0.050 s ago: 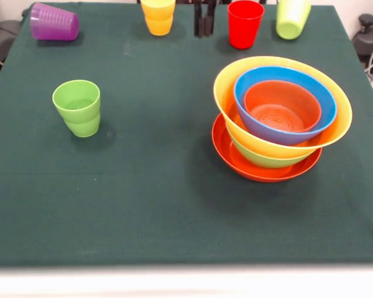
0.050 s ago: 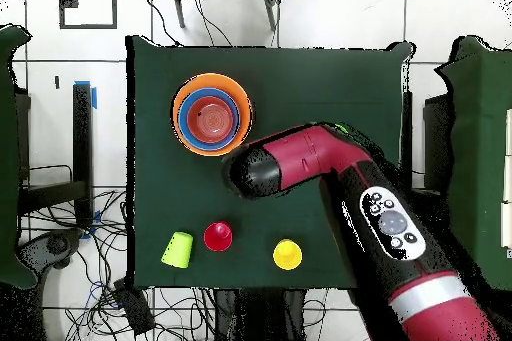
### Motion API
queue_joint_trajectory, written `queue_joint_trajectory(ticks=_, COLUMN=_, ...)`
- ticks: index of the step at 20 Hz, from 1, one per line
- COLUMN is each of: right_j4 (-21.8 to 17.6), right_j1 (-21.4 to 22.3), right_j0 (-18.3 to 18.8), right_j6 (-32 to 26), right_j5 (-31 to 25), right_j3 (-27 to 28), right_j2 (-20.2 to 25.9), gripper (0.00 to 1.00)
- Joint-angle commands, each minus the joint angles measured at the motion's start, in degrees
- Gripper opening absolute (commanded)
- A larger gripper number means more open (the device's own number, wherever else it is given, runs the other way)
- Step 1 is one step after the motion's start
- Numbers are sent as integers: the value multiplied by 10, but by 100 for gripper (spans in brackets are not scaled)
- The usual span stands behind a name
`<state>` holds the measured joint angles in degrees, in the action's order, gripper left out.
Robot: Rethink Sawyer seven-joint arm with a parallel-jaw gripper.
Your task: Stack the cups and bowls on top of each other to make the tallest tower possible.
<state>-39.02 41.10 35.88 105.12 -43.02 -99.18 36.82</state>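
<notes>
On the green table [image 1: 174, 211], nearest the front-view camera, stands the tower [image 1: 280, 121] at the right: a wide red-orange bowl [image 1: 261, 166] at the bottom, a green bowl [image 1: 264, 158] just showing above it, then a large orange-yellow bowl [image 1: 323, 130] sitting tilted, with a blue bowl [image 1: 320, 102] nested in it and a small orange bowl [image 1: 283, 107] innermost. No cup rests on the pile. To the left, well apart from it, a light green cup [image 1: 78, 107] stands upright, mouth up. Along the far edge, from left to right, lie or stand a purple cup [image 1: 53, 22] on its side, a yellow cup [image 1: 158, 16], the gripper [image 1: 205, 18], a red cup [image 1: 245, 23] upright and open at the top, and a second light green cup [image 1: 293, 17], tilted. Only the gripper's dark tips show in the front view, between the yellow and red cups; the jaws are closed. In the overhead view the arm [image 2: 330, 162] reaches across the table beside the tower, covering the gripper and most of the light green cup.
</notes>
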Motion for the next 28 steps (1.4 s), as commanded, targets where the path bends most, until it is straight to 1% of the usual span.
queue_joint_trajectory(ticks=1, right_j4=-48, right_j1=-77, right_j0=-10, right_j6=-204, right_j5=-71, right_j3=104, right_j2=25, gripper=0)
queue_joint_trajectory(ticks=3, right_j4=-50, right_j1=-82, right_j0=-13, right_j6=-203, right_j5=-71, right_j3=113, right_j2=22, gripper=0)
queue_joint_trajectory(ticks=4, right_j4=-51, right_j1=-85, right_j0=-14, right_j6=-202, right_j5=-71, right_j3=118, right_j2=20, gripper=100)
queue_joint_trajectory(ticks=7, right_j4=-54, right_j1=-95, right_j0=-19, right_j6=-213, right_j5=-73, right_j3=138, right_j2=19, gripper=100)
queue_joint_trajectory(ticks=9, right_j4=-54, right_j1=-102, right_j0=-18, right_j6=-245, right_j5=-86, right_j3=157, right_j2=27, gripper=100)
queue_joint_trajectory(ticks=13, right_j4=-58, right_j1=-94, right_j0=-20, right_j6=-305, right_j5=-134, right_j3=193, right_j2=32, gripper=100)
queue_joint_trajectory(ticks=15, right_j4=-66, right_j1=-88, right_j0=-23, right_j6=-336, right_j5=-157, right_j3=208, right_j2=32, gripper=100)
queue_joint_trajectory(ticks=17, right_j4=-69, right_j1=-86, right_j0=-21, right_j6=-356, right_j5=-168, right_j3=217, right_j2=34, gripper=100)
queue_joint_trajectory(ticks=28, right_j4=-71, right_j1=-102, right_j0=-22, right_j6=-404, right_j5=-175, right_j3=255, right_j2=33, gripper=100)
